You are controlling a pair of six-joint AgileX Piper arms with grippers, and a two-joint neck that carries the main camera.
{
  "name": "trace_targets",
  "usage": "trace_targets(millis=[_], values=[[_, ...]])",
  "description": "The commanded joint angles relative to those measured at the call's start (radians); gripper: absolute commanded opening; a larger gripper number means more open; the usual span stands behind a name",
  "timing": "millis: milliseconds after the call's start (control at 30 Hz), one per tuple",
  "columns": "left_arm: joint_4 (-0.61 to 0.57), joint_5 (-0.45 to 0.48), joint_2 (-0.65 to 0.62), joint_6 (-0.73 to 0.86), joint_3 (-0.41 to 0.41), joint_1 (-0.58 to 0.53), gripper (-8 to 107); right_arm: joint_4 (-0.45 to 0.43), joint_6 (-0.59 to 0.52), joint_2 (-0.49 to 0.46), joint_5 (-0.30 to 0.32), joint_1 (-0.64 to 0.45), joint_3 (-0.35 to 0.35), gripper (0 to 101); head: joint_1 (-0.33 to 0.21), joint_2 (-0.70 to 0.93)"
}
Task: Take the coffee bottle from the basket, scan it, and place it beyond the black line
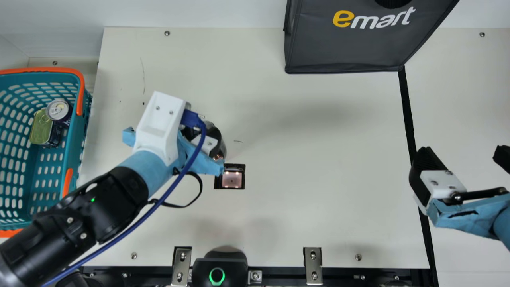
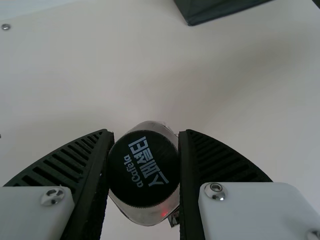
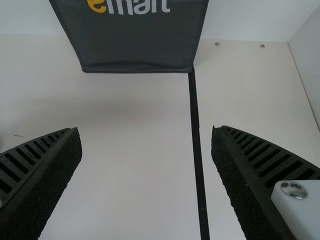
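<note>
Right gripper (image 1: 464,156): jaws spread wide. Black line (image 3: 197,145) visible between them, running along pale counter (image 3: 135,150) from bottom corner of dark bag (image 3: 132,42). Two screws (image 3: 217,44) in counter, near bag.

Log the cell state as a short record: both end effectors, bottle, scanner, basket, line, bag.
left end effector: closed on bottle, beside scanner
right end effector: open, nothing between fingers, by the black line
bottle: dark cap, clear of basket, basket side of the line
scanner: lit, red glint on bottle
scan result: cannot tell
basket: at left, holds round can and flat tin
black line: right of scanner, bottle not beyond it
bag: dark, far side, corner at line's far end
</note>
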Motion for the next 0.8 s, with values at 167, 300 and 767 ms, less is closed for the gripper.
trace_targets(millis=[167,300,767], values=[[-0.072,-0.014,-0.058,0.148,0.03,-0.038,10,0.0,0.0,0.0,0.0,0.0,0.0,91,-0.026,0.0],[-0.11,-0.013,-0.087,0.215,0.041,-0.057,10,0.0,0.0,0.0,0.0,0.0,0.0,91,-0.026,0.0],[-0.249,0.003,-0.186,0.428,0.079,-0.096,10,0.0,0.0,0.0,0.0,0.0,0.0,91,-0.026,0.0]])
